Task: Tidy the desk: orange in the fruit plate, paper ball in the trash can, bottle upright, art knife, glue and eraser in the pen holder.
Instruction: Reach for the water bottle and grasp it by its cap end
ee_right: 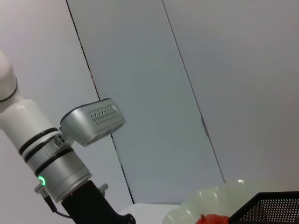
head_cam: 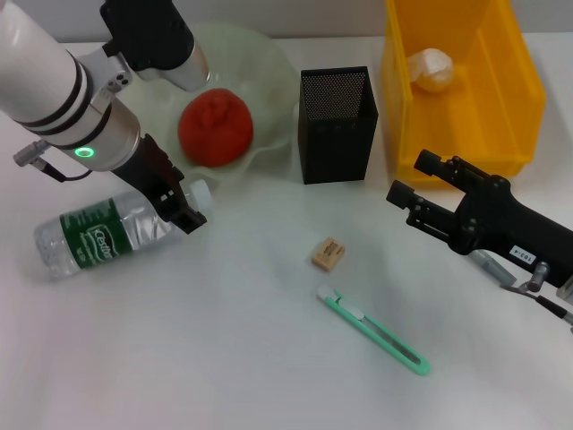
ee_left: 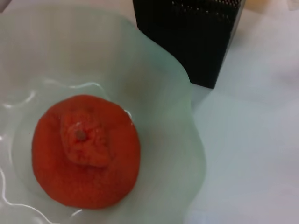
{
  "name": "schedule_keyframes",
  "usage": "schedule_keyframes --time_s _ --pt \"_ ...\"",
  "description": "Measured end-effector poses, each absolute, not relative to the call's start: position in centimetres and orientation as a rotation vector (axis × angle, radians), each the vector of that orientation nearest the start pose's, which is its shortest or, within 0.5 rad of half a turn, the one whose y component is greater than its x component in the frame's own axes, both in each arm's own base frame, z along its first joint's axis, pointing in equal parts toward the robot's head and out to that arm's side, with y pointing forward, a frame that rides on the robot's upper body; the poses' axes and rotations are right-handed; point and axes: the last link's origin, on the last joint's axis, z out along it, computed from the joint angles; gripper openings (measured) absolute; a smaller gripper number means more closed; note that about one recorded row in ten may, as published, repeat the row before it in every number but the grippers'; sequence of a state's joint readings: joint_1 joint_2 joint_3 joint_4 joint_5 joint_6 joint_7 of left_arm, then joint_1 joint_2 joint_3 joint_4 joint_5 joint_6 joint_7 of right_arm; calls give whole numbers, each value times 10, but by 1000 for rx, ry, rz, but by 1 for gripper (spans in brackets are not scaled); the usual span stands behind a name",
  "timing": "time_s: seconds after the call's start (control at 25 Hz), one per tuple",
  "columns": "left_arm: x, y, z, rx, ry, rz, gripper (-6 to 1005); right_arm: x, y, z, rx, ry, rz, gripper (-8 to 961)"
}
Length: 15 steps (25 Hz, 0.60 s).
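The orange [head_cam: 215,127] [ee_left: 86,151] lies in the pale green fruit plate [head_cam: 269,81] [ee_left: 163,93]. A clear bottle [head_cam: 98,236] with a green label lies on its side at the left, cap [head_cam: 201,190] toward the plate. My left gripper [head_cam: 179,208] is at the bottle's neck. In the yellow trash can [head_cam: 501,98] rests the paper ball [head_cam: 431,70]. The black mesh pen holder [head_cam: 337,125] [ee_left: 196,37] stands between plate and can. A tan eraser [head_cam: 329,253] and the green art knife [head_cam: 372,330] lie on the table. My right gripper [head_cam: 412,177] hovers open right of them. No glue shows.
The white table [head_cam: 224,358] stretches toward me in front of the eraser and knife. My right arm [head_cam: 510,233] crosses the lower right corner, over a small grey item [head_cam: 491,264] I cannot identify. The right wrist view shows my left arm [ee_right: 60,154] against a wall.
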State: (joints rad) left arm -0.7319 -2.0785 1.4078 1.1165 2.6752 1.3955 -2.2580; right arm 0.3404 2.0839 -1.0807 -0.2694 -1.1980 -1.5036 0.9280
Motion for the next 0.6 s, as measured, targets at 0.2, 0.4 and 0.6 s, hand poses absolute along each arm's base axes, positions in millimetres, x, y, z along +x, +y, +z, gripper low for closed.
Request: schedule_keyframes --time_s 0.2,0.4,0.6 --pt "-184 386 -24 -2686 -470 669 727 289 270 -41 -2313 677 1130 737" --pt "-184 386 -23 -2685 -467 666 727 288 271 -41 -2315 675 1132 737" --pt "-184 385 -23 -2686 -466 668 727 288 271 -41 -2316 672 1133 738"
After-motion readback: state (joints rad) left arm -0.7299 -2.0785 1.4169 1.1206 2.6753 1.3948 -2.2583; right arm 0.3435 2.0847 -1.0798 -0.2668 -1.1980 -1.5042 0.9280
